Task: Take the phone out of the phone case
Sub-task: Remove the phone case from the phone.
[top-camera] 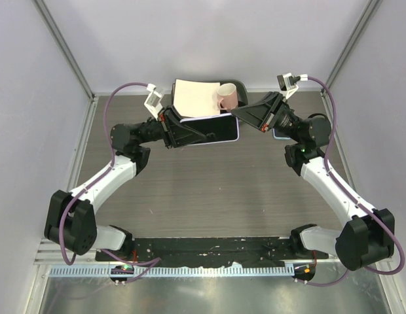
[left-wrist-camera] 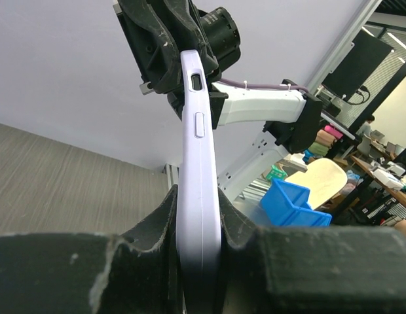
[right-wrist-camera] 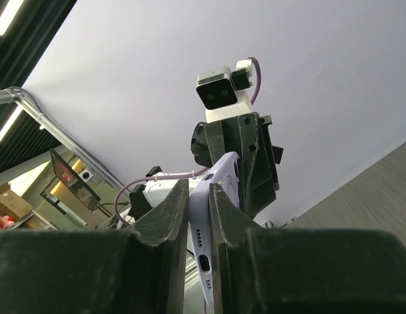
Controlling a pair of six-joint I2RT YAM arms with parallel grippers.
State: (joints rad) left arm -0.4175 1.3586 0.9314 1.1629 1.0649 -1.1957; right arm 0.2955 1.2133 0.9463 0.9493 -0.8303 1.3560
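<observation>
Wood-grain table (top-camera: 209,190), grey walls (top-camera: 190,39), phone case (top-camera: 216,129) aloft

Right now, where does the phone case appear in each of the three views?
Top external: phone case at centre back, flat between left gripper and right gripper.
Left wrist: phone case on edge, rising from bottom centre.
Right wrist: phone case low centre, between the near jaws.
Shared landmark: the two grippers, each shut on one end.

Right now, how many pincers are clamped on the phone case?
2. The left pincer grips the phone case at its left end in the top view; the right pincer grips its right end. Both are in view.
</observation>
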